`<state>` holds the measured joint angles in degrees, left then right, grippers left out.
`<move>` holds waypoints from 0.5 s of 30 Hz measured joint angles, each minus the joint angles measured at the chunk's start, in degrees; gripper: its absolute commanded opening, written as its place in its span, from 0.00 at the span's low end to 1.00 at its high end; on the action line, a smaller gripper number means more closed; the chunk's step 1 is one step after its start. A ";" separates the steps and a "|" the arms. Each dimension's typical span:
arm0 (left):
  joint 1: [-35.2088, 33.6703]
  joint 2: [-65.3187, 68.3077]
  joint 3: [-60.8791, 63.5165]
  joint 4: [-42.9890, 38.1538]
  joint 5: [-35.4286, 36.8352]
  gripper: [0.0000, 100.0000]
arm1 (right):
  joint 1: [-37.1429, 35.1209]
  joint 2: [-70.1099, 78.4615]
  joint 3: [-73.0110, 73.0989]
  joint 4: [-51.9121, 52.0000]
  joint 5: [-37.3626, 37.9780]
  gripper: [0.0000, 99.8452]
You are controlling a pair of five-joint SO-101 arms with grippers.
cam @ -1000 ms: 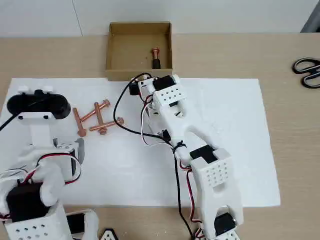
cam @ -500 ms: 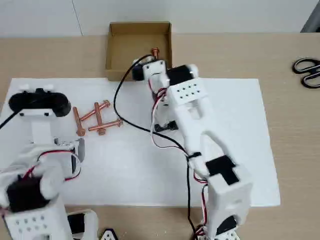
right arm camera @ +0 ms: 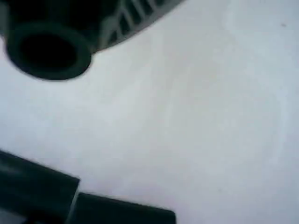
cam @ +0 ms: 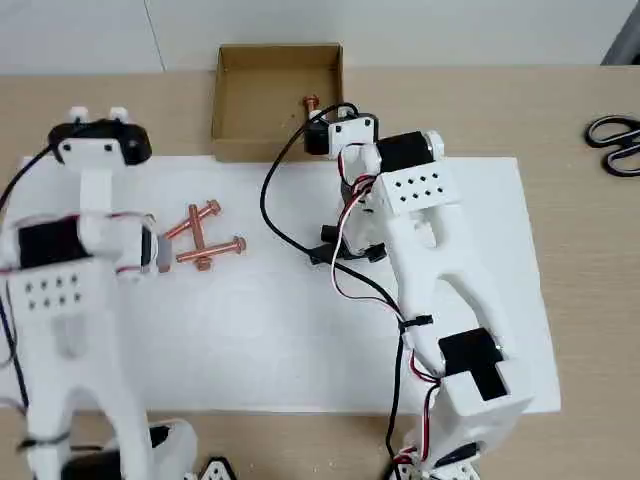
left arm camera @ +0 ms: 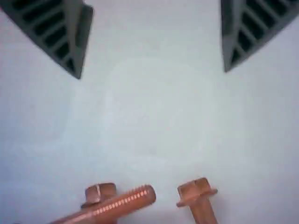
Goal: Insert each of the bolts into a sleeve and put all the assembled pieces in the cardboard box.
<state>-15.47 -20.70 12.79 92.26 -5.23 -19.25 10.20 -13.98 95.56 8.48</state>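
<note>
left gripper (left arm camera: 152,72): jaws spread wide, nothing between them, pointing down at the white sheet (cam: 250,340), just short of the bolt pile
bolts (cam: 205,245): three loose copper flange bolts visible, crossed in a small heap at 9 o'clock on the sheet, at 3 o'clock from the left gripper; the left wrist view catches two hex heads and one threaded end
bolt handling: judged light, rigid metal, smooth and prone to roll; take one across the plain shank near the head, not on the thread, and not where two bolts overlap, or both may lift
right gripper (right arm camera: 135,16): tucked under the right arm (cam: 420,200) near sheet centre; can't tell its state
black sleeve (right arm camera: 46,53): open end facing the right wrist camera, right beside the gripper; can't tell if it is held or standing free
sleeve handling: judged light, stiff, likely to tip; clamp across the outer wall, leave the bore clear
cardboard box (cam: 235,95): 12 o'clock, on the bare table (cam: 520,100), touching the sheet's far edge
boxed piece (cam: 310,103): one copper bolt by the box's 3 o'clock wall, lower part hidden by the right arm
scissors (cam: 615,140): 2 o'clock, well apart from everything
progress: judged early, one piece boxed, heap untouched
</note>
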 measured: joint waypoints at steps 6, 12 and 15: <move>-0.62 9.67 -2.73 -4.40 1.67 0.18 | 0.00 0.00 0.00 0.00 0.00 0.00; 1.67 14.33 -3.60 -7.56 -6.07 0.18 | 0.09 0.00 0.00 0.00 0.00 0.00; 5.89 16.53 -3.60 -7.56 -12.66 0.18 | 0.00 0.00 0.00 0.00 0.00 0.00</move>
<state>-9.58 -4.18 9.19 84.70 -17.89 -19.25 10.20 -13.98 95.56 8.48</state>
